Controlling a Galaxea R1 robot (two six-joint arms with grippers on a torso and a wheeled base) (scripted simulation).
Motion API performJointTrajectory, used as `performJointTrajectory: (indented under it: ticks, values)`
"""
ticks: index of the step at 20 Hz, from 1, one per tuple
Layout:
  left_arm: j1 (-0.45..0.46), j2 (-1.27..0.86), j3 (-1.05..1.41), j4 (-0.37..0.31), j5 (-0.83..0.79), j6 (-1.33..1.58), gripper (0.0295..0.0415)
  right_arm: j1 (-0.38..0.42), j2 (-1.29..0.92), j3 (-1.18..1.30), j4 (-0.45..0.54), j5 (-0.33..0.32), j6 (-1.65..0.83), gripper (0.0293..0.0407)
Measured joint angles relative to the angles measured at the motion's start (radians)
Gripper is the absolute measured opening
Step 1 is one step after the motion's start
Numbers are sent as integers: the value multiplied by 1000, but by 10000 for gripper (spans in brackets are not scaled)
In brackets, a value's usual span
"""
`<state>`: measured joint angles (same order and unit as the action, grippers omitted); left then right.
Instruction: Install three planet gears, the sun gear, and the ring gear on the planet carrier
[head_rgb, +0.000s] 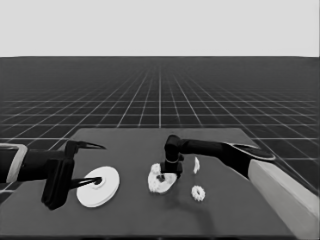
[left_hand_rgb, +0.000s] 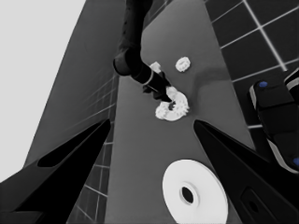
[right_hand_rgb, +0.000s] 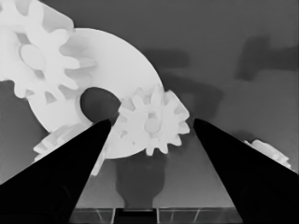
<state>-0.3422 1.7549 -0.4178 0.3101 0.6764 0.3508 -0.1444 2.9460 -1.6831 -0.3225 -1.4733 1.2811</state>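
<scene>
Left hand (head_rgb: 92, 162): parked over the counter's left end, fingers spread wide, gripping nothing; one finger's tip shows over the larger disc's hub.
Larger disc (head_rgb: 98, 186): flat on the counter (head_rgb: 125, 215) at its left end, near the front edge, hub and small hole up.
Smaller disc (head_rgb: 160, 181): mid-counter, well apart from the larger disc, wide centre hole showing in the right wrist view (right_hand_rgb: 117, 79).
Gears on it: three (right_hand_rgb: 152, 122), (right_hand_rgb: 39, 56), (right_hand_rgb: 58, 140), set around the hole, their teeth reaching past the rim.
Right hand (head_rgb: 171, 169): pointing straight down over the smaller disc, fingers spread either side of the nearest gear, clear of it, holding nothing.
Loose gear (head_rgb: 198, 192): flat on the counter, right of the smaller disc, toward the front edge.
Thin piece (head_rgb: 196, 165): just right of the right hand, behind the loose gear.
</scene>
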Motion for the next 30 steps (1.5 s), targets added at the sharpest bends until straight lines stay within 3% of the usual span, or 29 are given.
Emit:
performJointTrajectory:
  ticks: [6, 9, 16, 17, 19, 26, 28, 30]
  values:
    - [0, 0, 0, 0, 0, 0, 385, 0, 0, 0, 0, 0, 0, 385]
    - [0, 0, 0, 0, 0, 0, 385, 121, -27, 93, 111, -49, 55, 385]
    - [0, 0, 0, 0, 0, 0, 385, 153, -29, 102, 143, -57, 60, 385]
    - [0, 0, 0, 0, 0, 0, 385, 150, -194, 359, 137, -68, 135, 385]
    - [0, 0, 0, 0, 0, 0, 385, 148, -377, 537, 135, -71, 145, 385]
    - [0, 0, 0, 0, 0, 0, 385, 148, -464, 603, 135, -67, 125, 385]
    - [0, 0, 0, 0, 0, 0, 385, -5, -447, 540, -16, -29, 87, 385]
    - [0, 0, 0, 0, 0, 0, 385, -57, -435, 501, -63, -8, 66, 385]
